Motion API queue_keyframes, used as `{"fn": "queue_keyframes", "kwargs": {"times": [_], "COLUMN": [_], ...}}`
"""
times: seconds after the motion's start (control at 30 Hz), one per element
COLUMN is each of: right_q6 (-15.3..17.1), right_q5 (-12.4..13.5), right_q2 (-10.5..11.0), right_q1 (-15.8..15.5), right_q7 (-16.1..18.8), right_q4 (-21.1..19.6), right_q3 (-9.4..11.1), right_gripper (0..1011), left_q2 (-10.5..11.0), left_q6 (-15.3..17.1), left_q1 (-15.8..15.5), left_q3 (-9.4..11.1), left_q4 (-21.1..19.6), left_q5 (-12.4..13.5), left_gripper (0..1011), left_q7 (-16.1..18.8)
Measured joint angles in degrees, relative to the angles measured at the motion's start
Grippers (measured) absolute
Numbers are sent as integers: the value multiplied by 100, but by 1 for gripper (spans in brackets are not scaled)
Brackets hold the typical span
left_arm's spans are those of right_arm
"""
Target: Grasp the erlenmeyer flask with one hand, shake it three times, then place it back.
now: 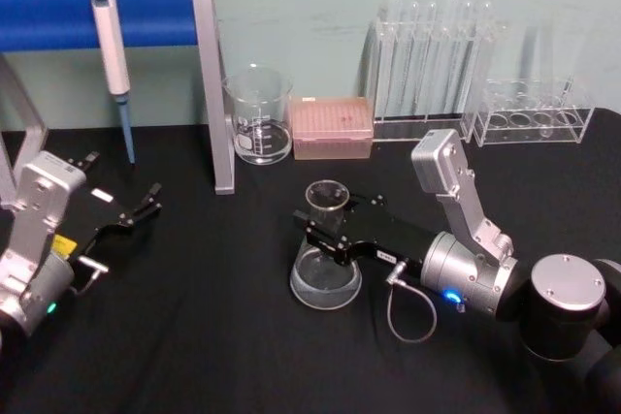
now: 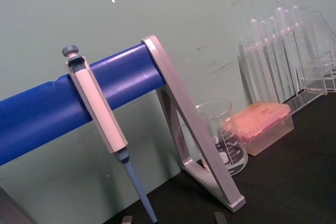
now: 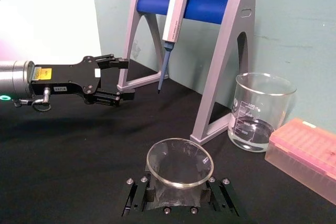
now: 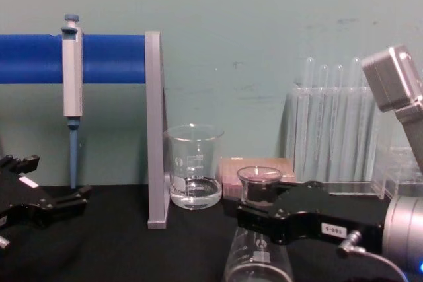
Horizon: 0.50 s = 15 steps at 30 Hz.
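The erlenmeyer flask [image 1: 325,278] stands upright on the black table, a little right of centre, with its wide base down. My right gripper [image 1: 328,230] reaches in from the right, and its black fingers [image 3: 137,199] press against both sides of the flask's neck, just under the flared rim [image 3: 179,163]. In the chest view the flask [image 4: 259,262] sits low at the middle with the right gripper [image 4: 264,212] wrapped round its neck. My left gripper [image 1: 144,205] rests open and empty at the left of the table, well apart from the flask; it also appears as the left gripper [image 3: 122,79] in the right wrist view.
A pipette [image 1: 113,55] hangs on a stand with a blue bar [image 1: 58,15] at the back left. Behind the flask are a glass beaker [image 1: 259,115] holding a little liquid and a pink tip box [image 1: 332,128]. Test tube racks [image 1: 437,70] line the back right.
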Motion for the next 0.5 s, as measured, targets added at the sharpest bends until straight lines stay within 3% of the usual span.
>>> {"fn": "queue_keyframes", "kwargs": {"times": [0.5], "right_q6": [-6], "right_q5": [-19], "right_q2": [10], "right_q1": [2], "right_q7": [-3], "right_q4": [-2], "right_q3": [-9], "right_gripper": [457], "left_q2": [0], "left_q6": [0], "left_q1": [0], "left_q3": [0], "left_q4": [0], "left_q5": [0], "left_gripper": [1001], "left_q7": [0]}}
